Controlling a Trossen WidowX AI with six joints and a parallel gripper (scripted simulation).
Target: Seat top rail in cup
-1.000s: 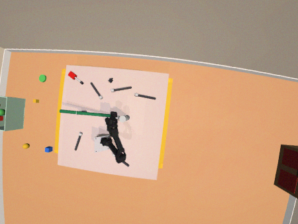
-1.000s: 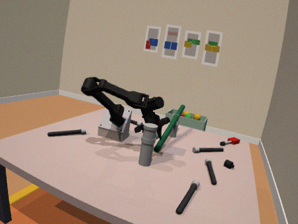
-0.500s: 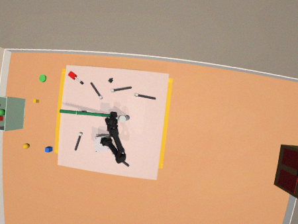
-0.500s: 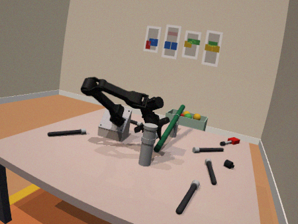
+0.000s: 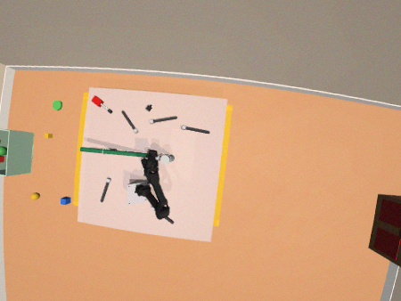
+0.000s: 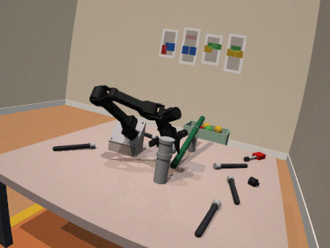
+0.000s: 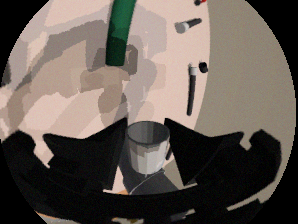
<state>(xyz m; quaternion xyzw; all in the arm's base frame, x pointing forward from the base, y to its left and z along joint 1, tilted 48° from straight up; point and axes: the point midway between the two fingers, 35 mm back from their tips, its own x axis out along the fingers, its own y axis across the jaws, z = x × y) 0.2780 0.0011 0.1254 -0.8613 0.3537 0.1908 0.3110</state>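
Note:
The green rail (image 5: 113,152) (image 6: 188,142) (image 7: 120,32) slopes through a thin loop at the small post (image 6: 193,144). Its low cut end stands free beside the big post (image 5: 166,158) (image 6: 161,172). The grey rail-end cup (image 7: 148,150) hangs beside that post, mouth showing, with no rail in it; the rail end is well above it in the wrist view. The brace band (image 6: 165,155) is below the post cap (image 6: 166,139). My gripper (image 7: 146,120) (image 6: 173,148) is open, one finger on each side of the cup, away from the rail. Whether a finger touches the cup is unclear.
Several dark rods with light ends lie around, one (image 6: 208,219) near the front. A small black part (image 5: 149,108) (image 6: 254,181) and a red-headed tool (image 5: 97,101) (image 6: 259,155) lie beyond them. The arm's grey base (image 5: 135,196) (image 6: 126,144) stands near the big post.

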